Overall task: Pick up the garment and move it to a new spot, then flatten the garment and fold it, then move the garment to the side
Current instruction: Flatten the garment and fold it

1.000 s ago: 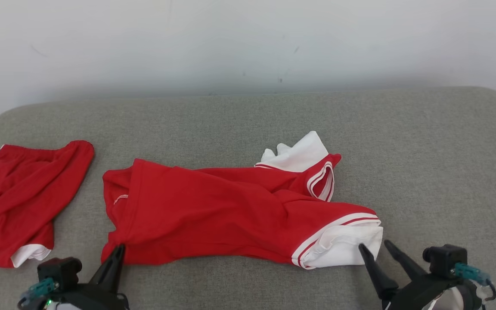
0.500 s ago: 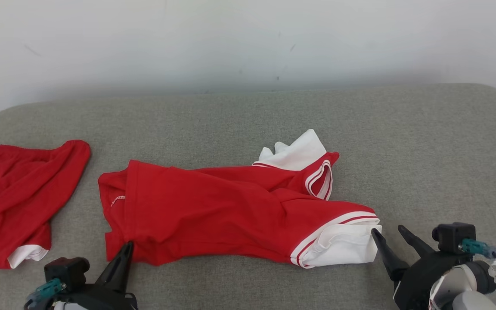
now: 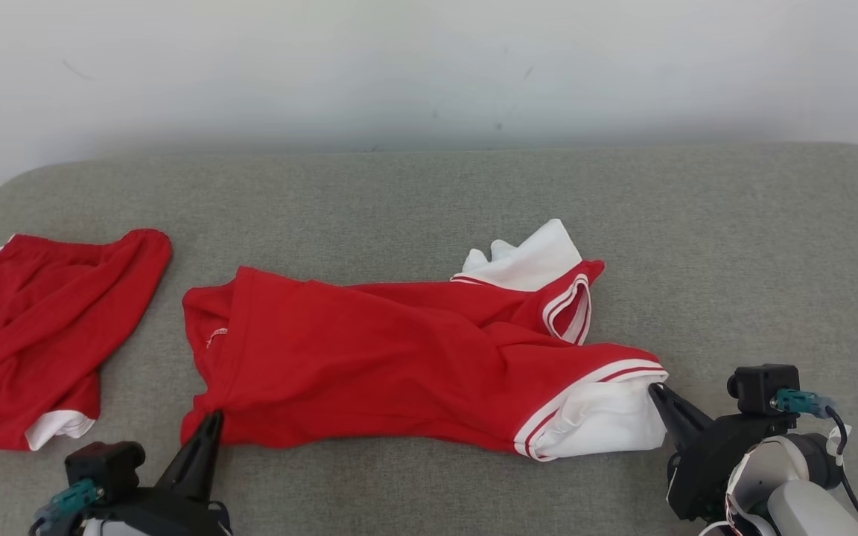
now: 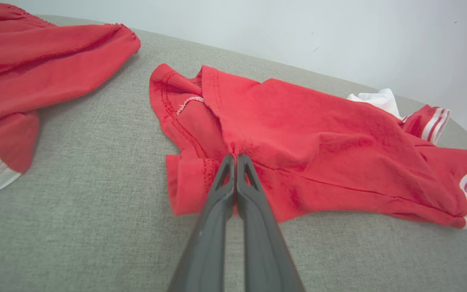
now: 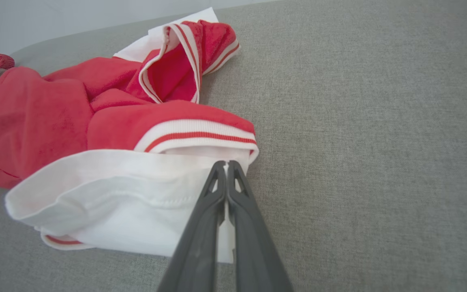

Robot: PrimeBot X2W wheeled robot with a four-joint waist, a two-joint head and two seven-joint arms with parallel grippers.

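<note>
Grey woven upholstery (image 3: 429, 193) covers the wide padded surface before us, with a pale wall (image 3: 429, 67) behind it. We see the garment (image 3: 369, 365), red with white striped trim, lying crumpled lengthwise across the middle. Our left gripper (image 3: 209, 420) is closed on its red hem at the near left corner, and our right gripper (image 3: 656, 391) is closed on the white edge at its right end. From the left wrist the fabric puckers at the fingertips. The head view also takes in a second red garment (image 3: 42, 320), well apart to the left.
</note>
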